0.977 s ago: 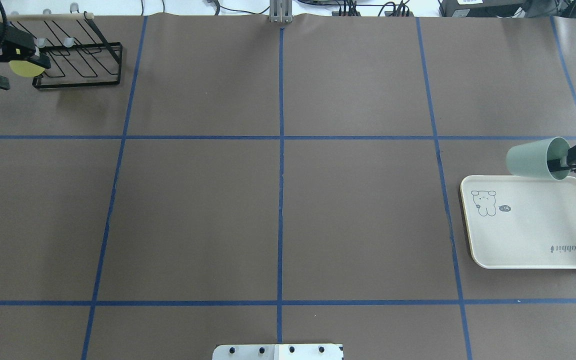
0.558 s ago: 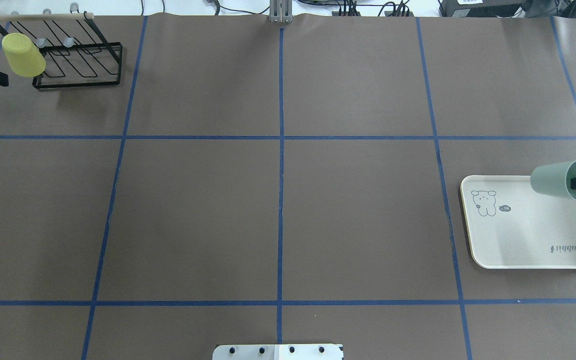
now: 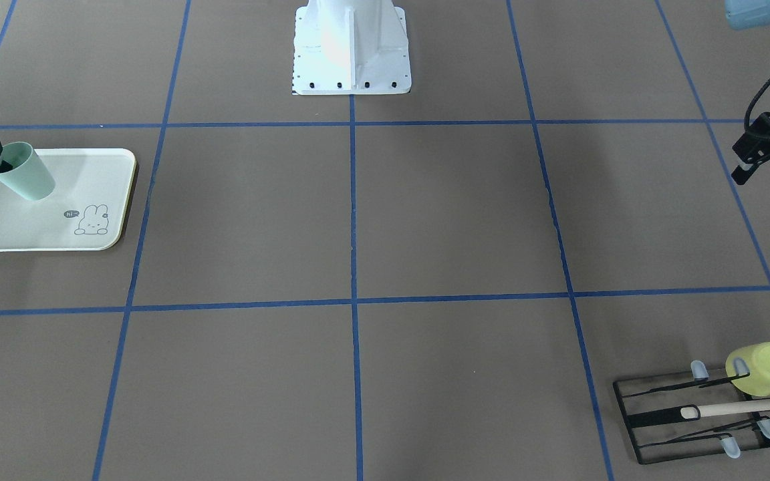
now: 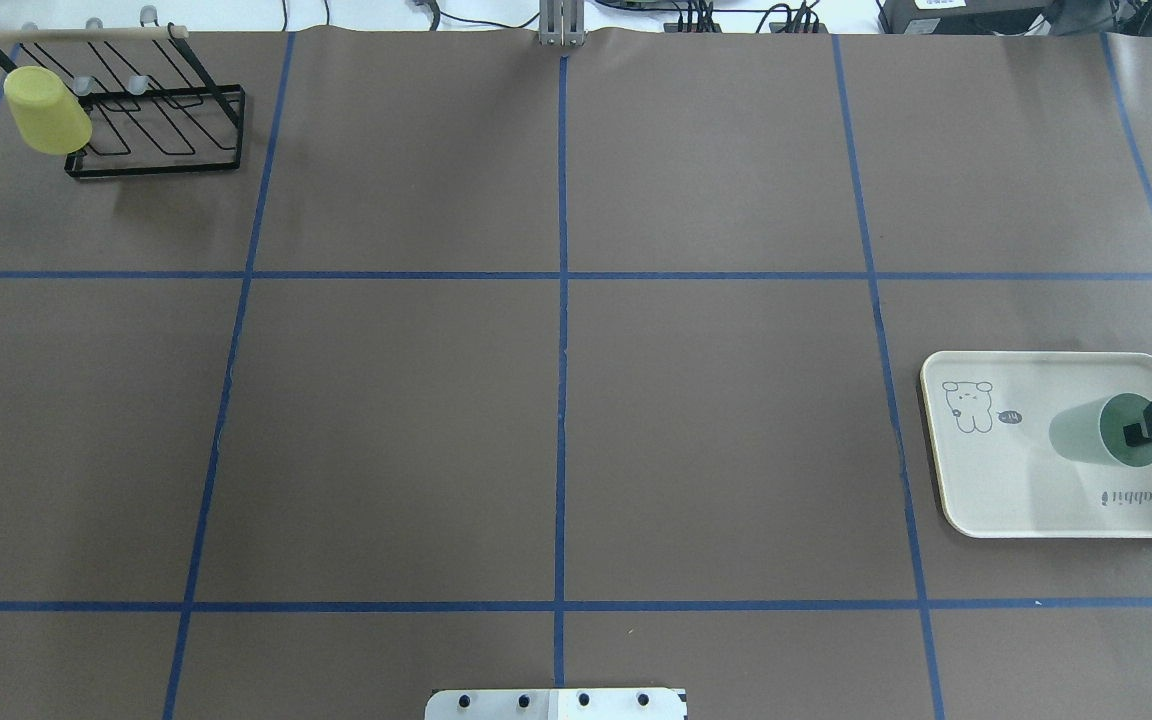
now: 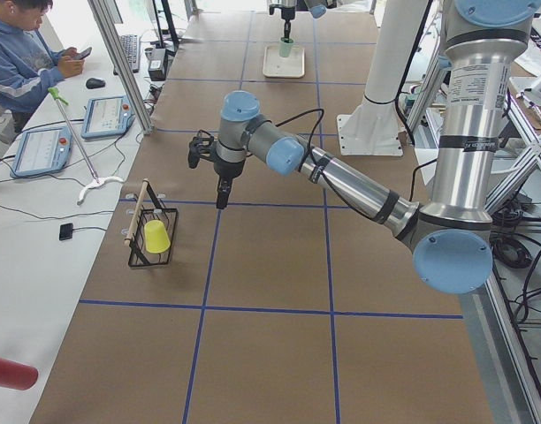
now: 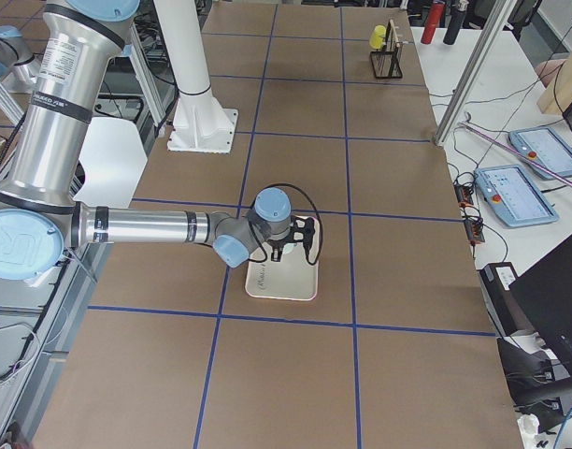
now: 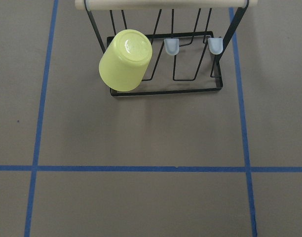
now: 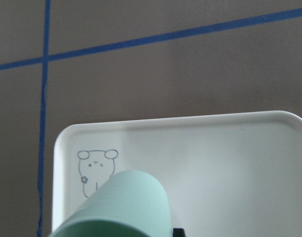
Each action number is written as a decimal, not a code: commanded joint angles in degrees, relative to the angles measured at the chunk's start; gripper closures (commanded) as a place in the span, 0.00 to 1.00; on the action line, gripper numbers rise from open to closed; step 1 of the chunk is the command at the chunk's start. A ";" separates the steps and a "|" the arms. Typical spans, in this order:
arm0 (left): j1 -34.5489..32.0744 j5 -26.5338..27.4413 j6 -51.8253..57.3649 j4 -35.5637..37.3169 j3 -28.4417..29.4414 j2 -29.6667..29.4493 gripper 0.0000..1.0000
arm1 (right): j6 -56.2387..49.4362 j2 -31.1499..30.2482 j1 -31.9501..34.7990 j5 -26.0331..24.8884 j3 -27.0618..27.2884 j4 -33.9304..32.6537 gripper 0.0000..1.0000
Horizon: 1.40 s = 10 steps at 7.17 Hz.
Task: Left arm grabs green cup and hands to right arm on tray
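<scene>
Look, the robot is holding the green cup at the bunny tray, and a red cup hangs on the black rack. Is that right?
Not quite. That hanging cup on the black rack is yellow-green, not red; the left wrist view shows it upside down there. The rest holds: the right tool grips the green cup at the tray.

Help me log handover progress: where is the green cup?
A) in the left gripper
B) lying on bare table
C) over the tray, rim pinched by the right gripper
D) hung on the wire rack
C: the right gripper pinches the rim of the green cup over the tray.
</scene>
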 commanded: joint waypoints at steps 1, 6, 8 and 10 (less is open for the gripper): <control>-0.14 -0.06 0.44 0.75 -0.23 0.52 0.00 | -0.39 0.09 -1.13 2.53 -0.29 -1.82 1.00; -0.14 -0.41 -0.26 0.67 -0.32 0.52 0.00 | -7.42 4.48 1.69 2.29 -0.21 -16.47 1.00; -0.14 -0.41 -0.26 0.67 -0.41 0.52 0.00 | -7.42 5.89 0.73 2.20 -0.47 -18.34 1.00; -0.14 -0.50 -0.35 0.76 -0.32 0.43 0.00 | -7.59 5.90 1.16 1.85 -1.17 -18.35 0.67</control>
